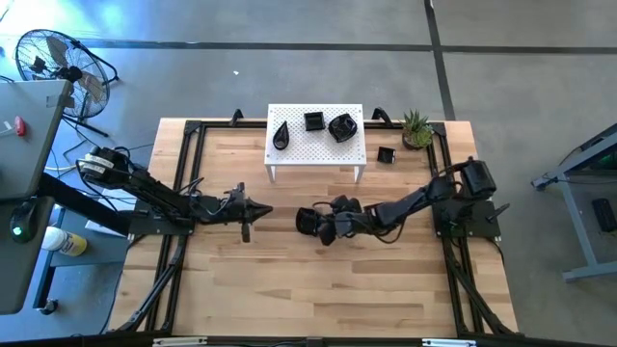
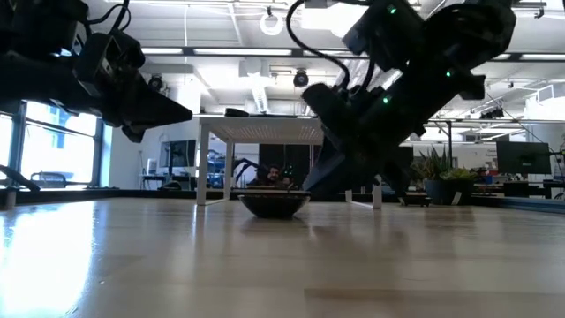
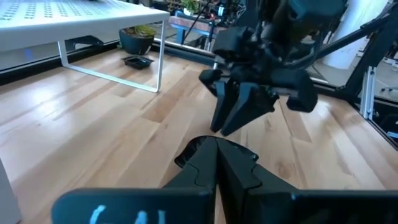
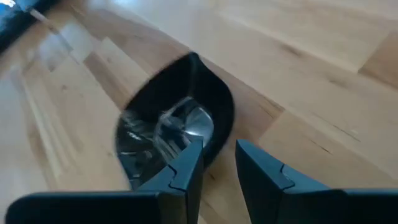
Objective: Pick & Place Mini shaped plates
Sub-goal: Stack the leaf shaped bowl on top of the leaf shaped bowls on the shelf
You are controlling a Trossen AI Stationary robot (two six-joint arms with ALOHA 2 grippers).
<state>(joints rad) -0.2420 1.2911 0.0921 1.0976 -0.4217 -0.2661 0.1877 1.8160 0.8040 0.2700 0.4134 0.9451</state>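
A glossy black teardrop-shaped mini plate [image 4: 177, 121] lies flat on the wooden table [image 1: 289, 289] near its middle; the low view shows it as a shallow dish [image 2: 274, 205]. My right gripper [image 4: 219, 155] slants down at it, open, with the plate's rim between its fingers. My left gripper [image 1: 262, 209] hovers level and shut a little to the plate's left, holding nothing. Three more black plates rest on the white perforated stand [image 1: 318, 154]: a teardrop [image 1: 281, 133], a square [image 1: 313, 121] and a rounded one [image 1: 342, 127]. One small square plate [image 1: 386, 154] sits on the table beside the stand. My right gripper comes slanting down from the table's right side. One finger [image 4: 186, 165] stands over the plate's hollow and the other [image 4: 261, 171] outside its rim [image 4: 221, 140]. Whether either finger touches the plate I cannot tell. The plate lies flat on the table.
A small green potted plant [image 1: 416, 128] stands at the far right, next to the stand. Black frame rails [image 1: 183, 173] run along the table's edges. Bare wood stretches across the near half of the table.
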